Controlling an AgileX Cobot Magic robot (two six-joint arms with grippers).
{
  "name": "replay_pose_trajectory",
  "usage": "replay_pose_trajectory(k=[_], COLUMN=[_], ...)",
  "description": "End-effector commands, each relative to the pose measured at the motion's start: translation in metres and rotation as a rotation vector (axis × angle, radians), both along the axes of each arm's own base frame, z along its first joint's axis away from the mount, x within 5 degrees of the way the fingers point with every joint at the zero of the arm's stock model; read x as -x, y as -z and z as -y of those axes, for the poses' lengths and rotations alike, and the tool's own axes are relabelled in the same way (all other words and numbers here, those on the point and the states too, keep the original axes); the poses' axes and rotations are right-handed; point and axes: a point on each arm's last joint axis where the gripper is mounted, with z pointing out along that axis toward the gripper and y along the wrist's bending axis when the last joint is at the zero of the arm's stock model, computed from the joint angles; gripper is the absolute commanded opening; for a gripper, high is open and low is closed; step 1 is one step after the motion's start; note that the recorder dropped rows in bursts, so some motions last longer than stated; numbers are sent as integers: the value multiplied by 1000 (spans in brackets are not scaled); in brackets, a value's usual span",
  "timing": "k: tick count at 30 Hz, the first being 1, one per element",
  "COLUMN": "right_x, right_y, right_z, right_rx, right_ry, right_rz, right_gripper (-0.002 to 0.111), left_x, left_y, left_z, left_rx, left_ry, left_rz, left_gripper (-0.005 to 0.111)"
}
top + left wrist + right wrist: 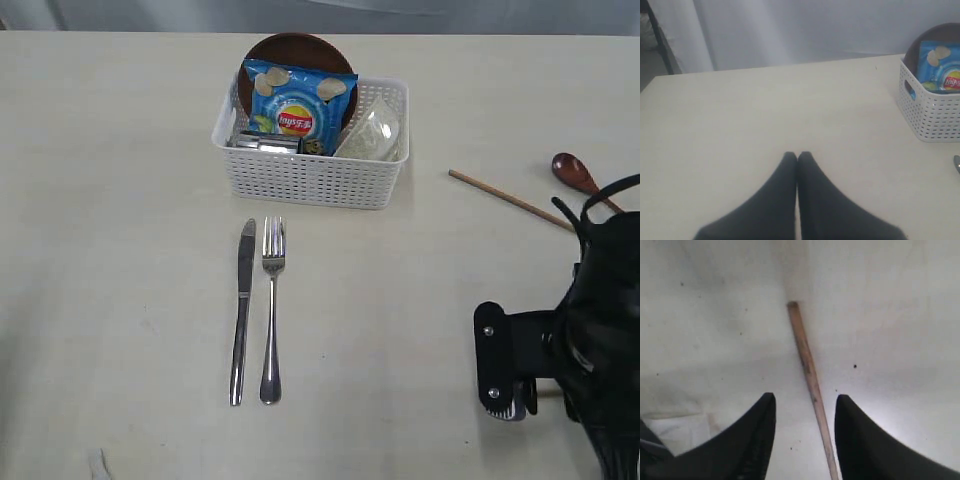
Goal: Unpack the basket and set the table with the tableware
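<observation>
The white basket stands on the table and holds a dark brown plate, a steel cup and an off-white bowl. A knife and fork lie side by side in front of it. A wooden spoon and a chopstick lie at the right. My right gripper is open just above the table, and a chopstick lies between its fingers, touching neither. My left gripper is shut on nothing, to the left of the basket.
A blue chips bag leans against the plate inside the basket. My right arm fills the lower right of the exterior view and hides the table beneath it. The table's far edge runs behind the basket.
</observation>
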Motion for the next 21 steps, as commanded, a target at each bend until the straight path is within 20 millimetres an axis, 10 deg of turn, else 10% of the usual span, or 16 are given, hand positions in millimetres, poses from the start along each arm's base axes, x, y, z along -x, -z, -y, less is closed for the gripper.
replay_pose_trajectory(k=[1,21], right_x=[6,-1], right_y=[9,33], right_z=[7,4], right_rx=[-5,14], right_ry=[-55,-129], right_rz=[-1,5], right_gripper=[37,21], left_x=[0,0], left_y=[0,0], left_z=[0,0], left_rx=[-1,-1], left_ry=[-2,-2], left_rz=[9,9], left_gripper=[0,0])
